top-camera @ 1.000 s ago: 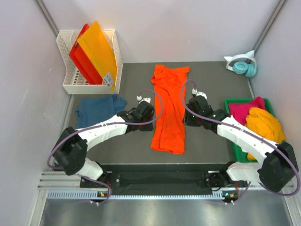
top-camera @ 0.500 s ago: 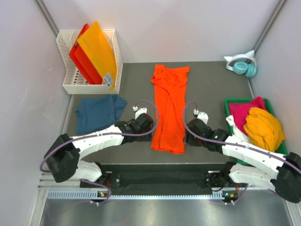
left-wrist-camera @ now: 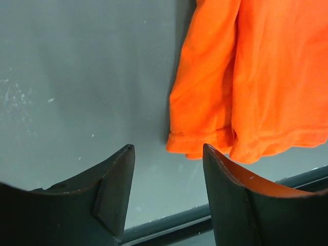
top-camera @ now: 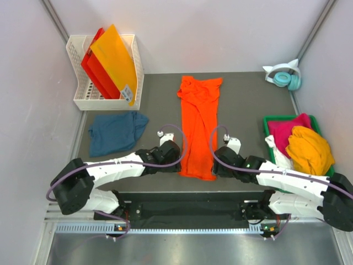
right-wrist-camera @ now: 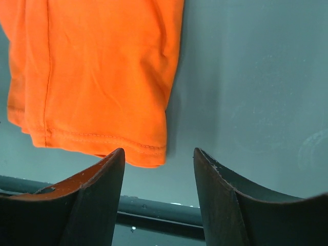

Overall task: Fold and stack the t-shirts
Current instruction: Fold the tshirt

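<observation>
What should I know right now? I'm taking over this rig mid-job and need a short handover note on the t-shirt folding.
Left gripper: jaws open, empty, by the near left hem corner of the bright orange cloth t-shirt.
Right gripper: jaws open, empty, by the near right hem corner.
Orange t-shirt: mid-table, folded lengthwise into a narrow strip.
Dark teal-blue cloth t-shirt: folded into a rough rectangle on the table, to the left.
Magenta t-shirt, yellow-orange t-shirt, white t-shirt: heaped in the green plastic tray, at right.
Done: the blue t-shirt folded, and the orange one's lengthwise fold.
Left: probably fold the strip crosswise, then fold those in the tray and stack all.
</observation>
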